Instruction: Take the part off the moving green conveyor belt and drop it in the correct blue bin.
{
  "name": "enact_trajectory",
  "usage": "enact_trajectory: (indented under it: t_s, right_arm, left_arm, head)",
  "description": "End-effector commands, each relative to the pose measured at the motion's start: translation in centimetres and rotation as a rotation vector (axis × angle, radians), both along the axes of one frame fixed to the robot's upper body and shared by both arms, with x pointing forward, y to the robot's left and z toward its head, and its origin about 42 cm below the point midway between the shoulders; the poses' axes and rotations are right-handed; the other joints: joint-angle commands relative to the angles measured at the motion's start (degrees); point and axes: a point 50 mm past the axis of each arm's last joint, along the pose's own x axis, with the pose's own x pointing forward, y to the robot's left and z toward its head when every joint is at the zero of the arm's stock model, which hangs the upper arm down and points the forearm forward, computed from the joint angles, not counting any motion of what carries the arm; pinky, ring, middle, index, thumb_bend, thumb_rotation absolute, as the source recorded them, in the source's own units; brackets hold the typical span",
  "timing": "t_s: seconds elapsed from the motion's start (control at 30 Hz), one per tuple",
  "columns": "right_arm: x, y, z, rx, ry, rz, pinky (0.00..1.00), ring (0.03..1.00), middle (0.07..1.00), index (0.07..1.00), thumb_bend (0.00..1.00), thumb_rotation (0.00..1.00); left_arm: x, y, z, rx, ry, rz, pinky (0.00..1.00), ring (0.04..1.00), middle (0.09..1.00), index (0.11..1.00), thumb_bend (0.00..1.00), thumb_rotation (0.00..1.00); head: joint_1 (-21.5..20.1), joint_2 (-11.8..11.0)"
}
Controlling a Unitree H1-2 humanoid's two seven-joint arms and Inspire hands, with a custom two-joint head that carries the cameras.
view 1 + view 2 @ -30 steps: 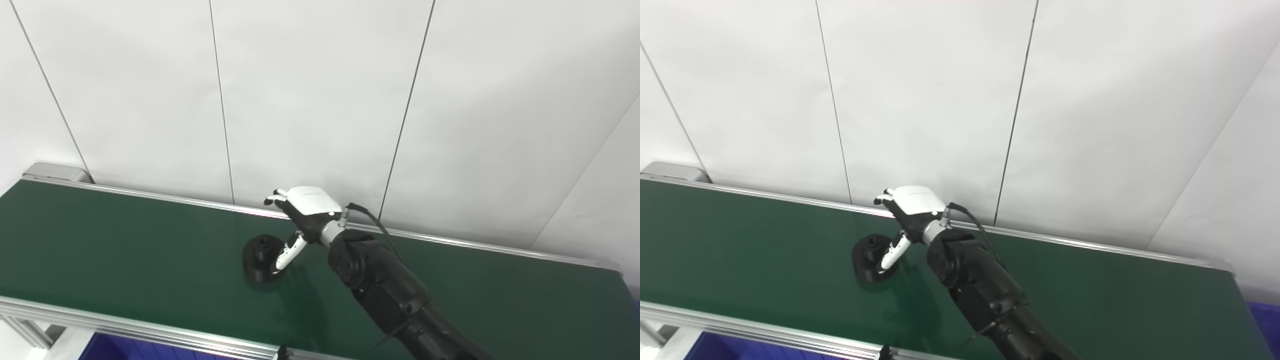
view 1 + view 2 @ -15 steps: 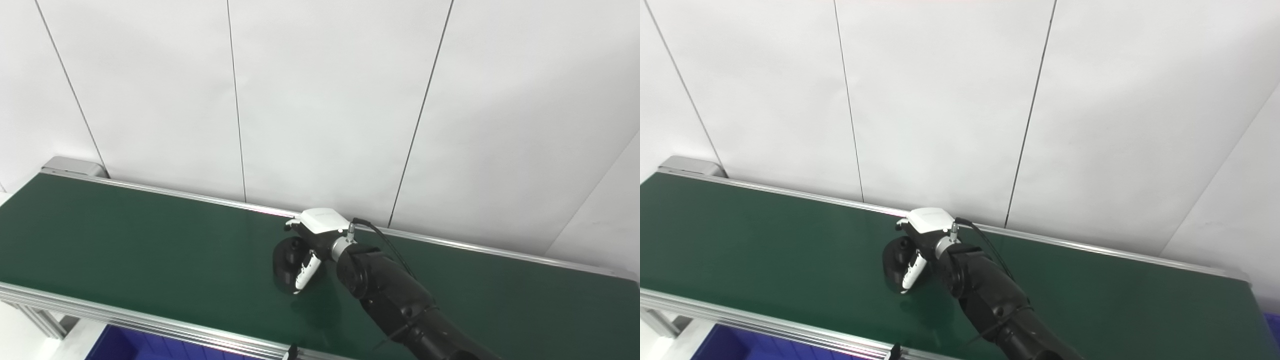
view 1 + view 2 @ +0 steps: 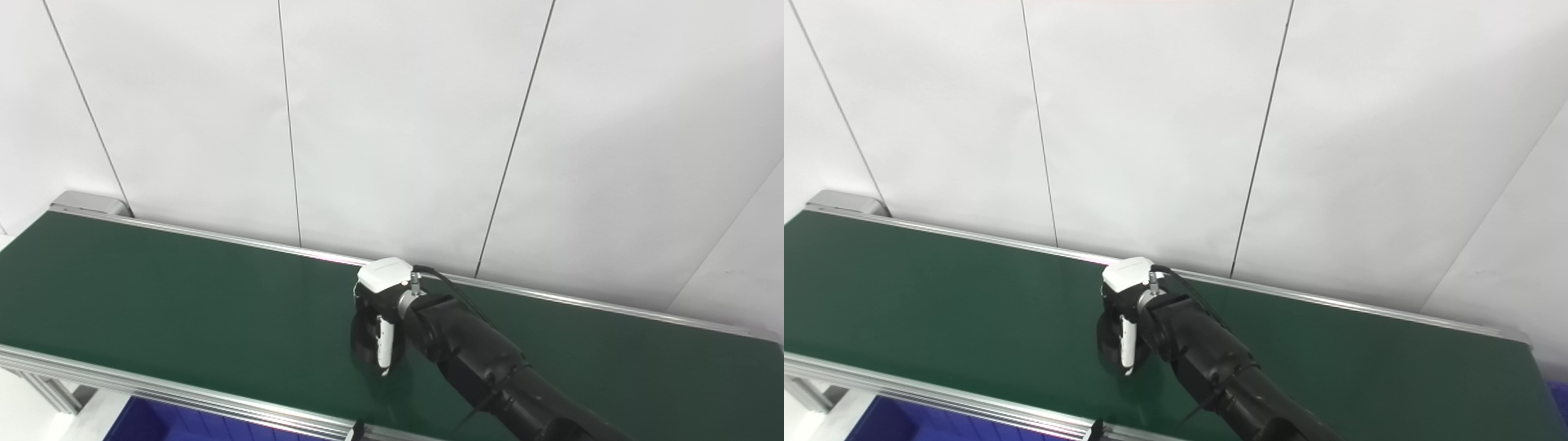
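The right hand [image 3: 381, 306] is down on the green conveyor belt [image 3: 184, 306], its black arm coming in from the five o'clock corner and reaching toward the belt's middle. Its fingers are curled around the black part [image 3: 366, 346], a dark round piece with a wide base sitting on the belt. The white thumb [image 3: 384, 346] runs straight down the part's near side, tip at the belt surface, and the white back of the hand caps it from above. So the hand is wrapped around the part, which sits near the middle of the belt, at about six o'clock from the hand's white shell; whether it has left the belt I cannot tell.

At the seven o'clock corner, below the belt's silver front rail [image 3: 153, 395], a slice of blue bin [image 3: 159, 425] shows. Another sliver of blue peeks in at the far four o'clock edge in the right eye view. Behind it all stands a white panelled wall [image 3: 398, 122]. Of the left hand only a fingertip shows, at the bottom edge by the belt's front rail.
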Motion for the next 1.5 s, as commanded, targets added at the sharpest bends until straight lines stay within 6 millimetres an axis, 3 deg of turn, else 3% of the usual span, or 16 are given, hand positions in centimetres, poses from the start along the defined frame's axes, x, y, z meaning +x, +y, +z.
enact_trajectory:
  t_s: [0.0,0.33,0.4,0.6,0.73,0.87,1.0,1.07,1.17,1.37,1.47]
  right_arm:
    - [0.1,1.4,2.0,0.147,-0.081,0.038,0.36,0.433,0.499,0.52,0.52,0.0]
    - [0.1,1.1,3.1,0.174,-0.059,0.029,0.34,0.417,0.495,0.556,0.51,0.0]
    - [0.1,1.1,3.7,0.199,-0.073,0.042,0.36,0.431,0.512,0.514,0.51,0.0]
    - [-1.2,1.4,8.0,0.251,-0.124,0.107,0.36,0.418,0.513,0.515,0.51,0.0]
    - [-3.7,1.3,12.2,0.106,-0.226,0.243,0.34,0.414,0.525,0.506,0.51,0.0]
    - [-6.7,-0.5,13.8,0.008,-0.278,0.344,0.33,0.399,0.497,0.536,0.51,0.0]
    - [-9.4,-2.9,13.8,-0.059,-0.286,0.383,0.31,0.387,0.495,0.536,0.51,0.0]
    - [-10.6,-4.5,13.6,-0.063,-0.284,0.396,0.32,0.385,0.485,0.539,0.51,0.0]
    - [-12.5,-7.6,13.3,-0.068,-0.279,0.411,0.26,0.364,0.467,0.55,0.51,0.0]
    - [-16.7,-13.4,13.4,-0.085,-0.256,0.358,0.23,0.35,0.457,0.553,0.51,0.0]
    - [-20.3,-16.3,14.2,-0.085,-0.222,0.289,0.2,0.381,0.508,0.5,0.51,0.0]
  left_arm:
    - [1.0,-8.5,3.6,-0.226,-0.022,-0.046,1.0,1.0,1.0,1.0,0.56,0.92]
    - [0.9,-8.4,3.4,-0.242,-0.013,-0.036,0.95,1.0,1.0,1.0,0.54,0.94]
    - [0.9,-8.3,3.5,-0.246,-0.015,-0.036,0.95,1.0,1.0,1.0,0.54,0.93]
    - [0.8,-7.6,3.6,-0.244,-0.021,-0.033,0.91,1.0,1.0,1.0,0.54,0.93]
    - [1.0,-6.9,3.6,-0.241,-0.041,-0.025,0.92,1.0,1.0,1.0,0.54,0.93]
    - [1.1,-6.0,3.8,-0.273,-0.047,-0.021,0.95,1.0,1.0,1.0,0.59,0.96]
    - [1.1,-5.2,4.1,-0.313,-0.022,-0.01,0.91,1.0,1.0,1.0,0.64,0.97]
    - [1.0,-4.6,4.4,-0.315,-0.024,-0.011,0.95,1.0,1.0,1.0,0.64,0.99]
    - [0.9,-3.8,4.7,-0.314,-0.033,-0.003,1.0,1.0,1.0,1.0,0.69,1.0]
    - [0.8,-1.8,5.6,-0.292,-0.036,0.012,0.98,0.985,1.0,1.0,0.72,1.0]
    - [0.9,-0.8,6.2,-0.306,-0.025,0.018,0.97,0.973,0.995,1.0,0.73,1.0]
  head:
    - [0.0,0.0]
    - [-1.0,-0.1]
    - [-1.3,0.0]
    - [-2.9,0.9]
    - [-4.9,1.9]
    - [-8.3,3.1]
    - [-10.8,4.2]
    - [-12.5,5.1]
    - [-14.8,6.5]
    - [-19.7,9.8]
    - [-22.7,11.5]
